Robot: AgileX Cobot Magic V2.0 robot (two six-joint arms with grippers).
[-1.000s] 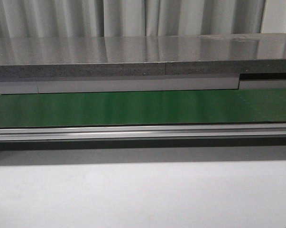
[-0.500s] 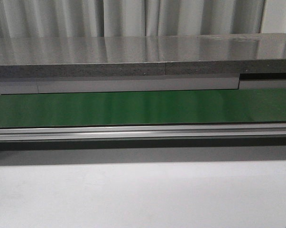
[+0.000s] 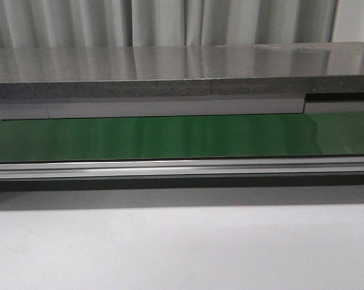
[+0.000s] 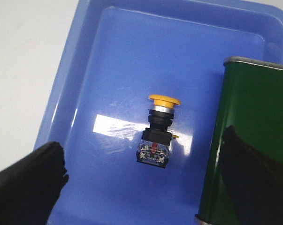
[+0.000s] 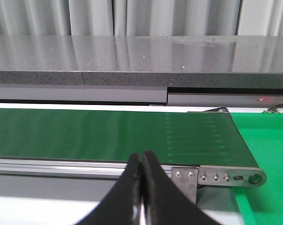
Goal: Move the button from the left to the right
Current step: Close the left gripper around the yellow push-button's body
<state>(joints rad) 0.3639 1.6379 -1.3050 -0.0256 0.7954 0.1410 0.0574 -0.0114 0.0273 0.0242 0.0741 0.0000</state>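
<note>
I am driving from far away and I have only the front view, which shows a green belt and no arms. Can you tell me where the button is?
Observer: The button lies on its side in a blue tray, seen from the left wrist camera.
Operator: Is the left tool already holding it?
Observer: No. The left tool is open, with one finger and the other finger far apart, and the button sits below them untouched.
Operator: And the right tool?
Observer: The right tool is shut and empty, pointing toward the end of the green conveyor belt.
Operator: Anything else beside the button?
Observer: A green metal-edged panel overlaps the tray next to it.
</note>
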